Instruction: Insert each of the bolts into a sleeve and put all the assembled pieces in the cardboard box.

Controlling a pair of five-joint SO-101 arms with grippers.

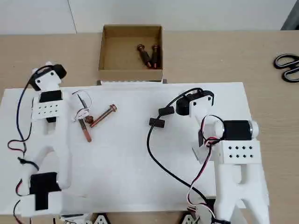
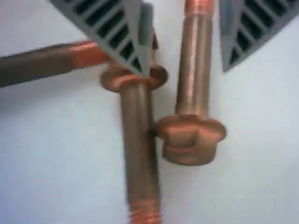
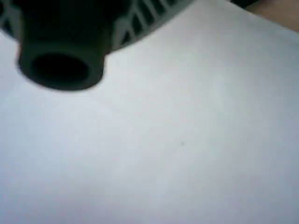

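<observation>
Three copper bolts lie close together on the white sheet (image 1: 126,158); one (image 1: 103,115) points toward the middle, another (image 1: 87,129) toward the front. My left gripper (image 1: 83,106) hangs open just above them, and in the left wrist view its fingers (image 2: 135,42) straddle the shank of a hex-head bolt (image 2: 190,135), beside a flanged bolt (image 2: 138,140). My right gripper (image 1: 164,114) is over the right part of the sheet, shut on a black sleeve (image 3: 60,60) whose open bore faces the camera. Two more black sleeves lie together at mid-sheet. The cardboard box (image 1: 108,46) at the back holds two assembled pieces (image 1: 148,56).
Scissors (image 1: 287,67) lie on the wooden table at the far right. A black cable (image 1: 154,149) loops over the sheet in front of the right gripper. Mostly bare sheet stretches between the two arms.
</observation>
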